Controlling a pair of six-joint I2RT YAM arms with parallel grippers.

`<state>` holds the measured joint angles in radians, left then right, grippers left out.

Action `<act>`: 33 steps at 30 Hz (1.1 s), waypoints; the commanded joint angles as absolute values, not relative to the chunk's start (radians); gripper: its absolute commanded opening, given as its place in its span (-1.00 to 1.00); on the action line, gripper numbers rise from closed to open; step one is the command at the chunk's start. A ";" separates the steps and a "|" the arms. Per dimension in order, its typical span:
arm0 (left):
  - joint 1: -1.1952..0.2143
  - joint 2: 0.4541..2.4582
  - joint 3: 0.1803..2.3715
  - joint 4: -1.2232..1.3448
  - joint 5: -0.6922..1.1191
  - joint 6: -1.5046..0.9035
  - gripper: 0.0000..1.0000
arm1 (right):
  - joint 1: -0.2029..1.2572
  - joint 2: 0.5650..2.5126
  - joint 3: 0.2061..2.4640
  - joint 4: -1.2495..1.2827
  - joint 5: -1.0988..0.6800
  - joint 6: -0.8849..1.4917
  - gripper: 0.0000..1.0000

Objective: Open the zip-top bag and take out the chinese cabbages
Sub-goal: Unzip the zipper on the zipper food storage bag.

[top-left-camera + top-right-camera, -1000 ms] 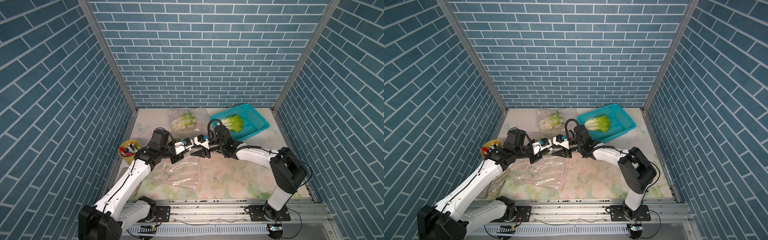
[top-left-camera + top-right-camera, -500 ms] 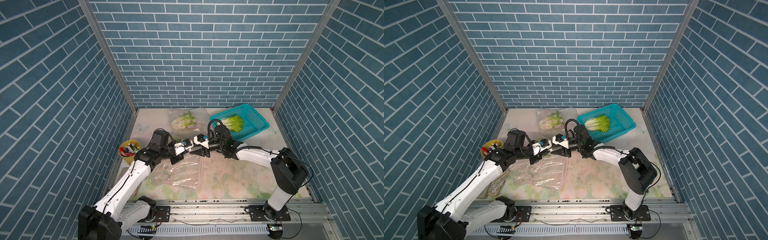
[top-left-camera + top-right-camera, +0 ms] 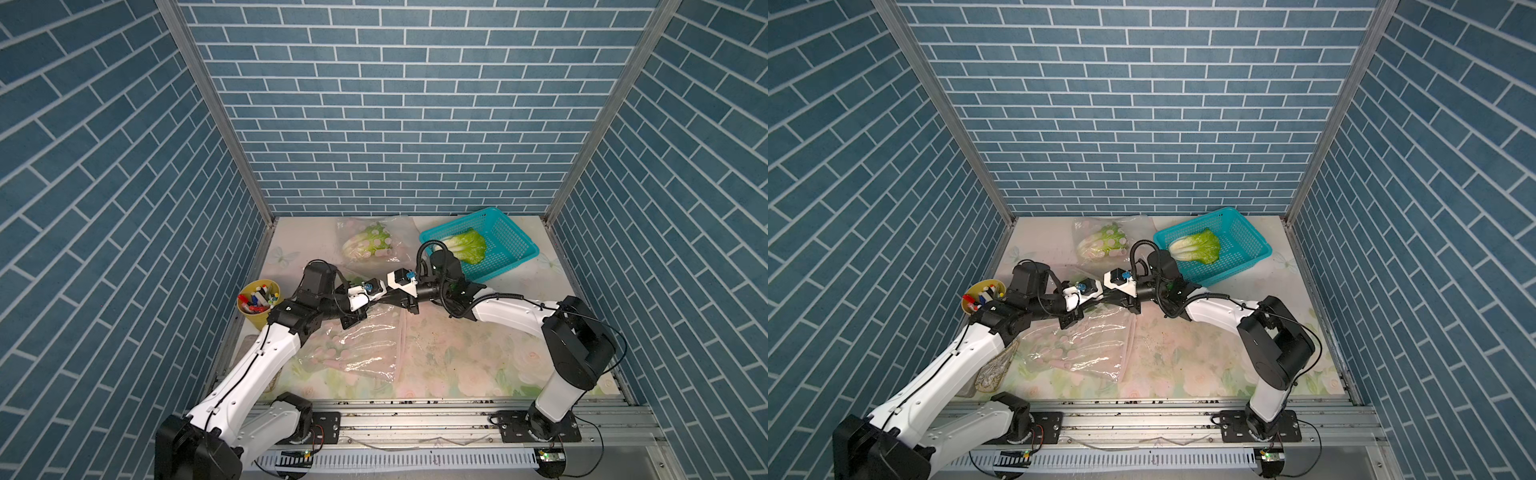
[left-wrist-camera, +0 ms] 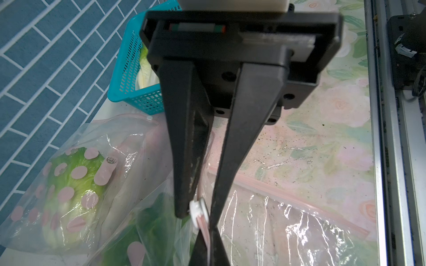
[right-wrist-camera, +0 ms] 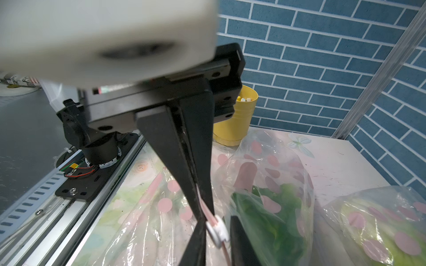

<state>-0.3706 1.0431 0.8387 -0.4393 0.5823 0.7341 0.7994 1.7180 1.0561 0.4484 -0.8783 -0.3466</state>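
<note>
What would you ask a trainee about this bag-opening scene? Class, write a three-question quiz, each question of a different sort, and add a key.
1. True or false: the teal basket holds one chinese cabbage.
2. What does the left gripper clamp? A the white zip slider; B the basket's rim; C nothing.
3. How many chinese cabbages lie inside bags?

Key
1. True.
2. A.
3. Two: one in the rear bag, one in the gripped bag.
</note>
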 commanded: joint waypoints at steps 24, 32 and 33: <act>-0.345 0.913 0.822 -0.420 0.543 0.700 -1.00 | 0.799 1.678 0.967 0.483 -0.736 -0.454 -1.00; -0.341 0.882 0.821 -0.436 0.479 0.691 -1.00 | 0.799 1.670 0.900 0.503 -0.659 -0.479 -1.00; -0.341 0.878 0.821 -0.440 0.474 0.688 -1.00 | 0.800 1.666 0.890 0.502 -0.650 -0.480 -1.00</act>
<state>-0.3489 0.9165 0.8188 -0.4610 0.4786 0.7033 0.8078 1.6783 0.9337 0.5552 -0.7353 -0.4339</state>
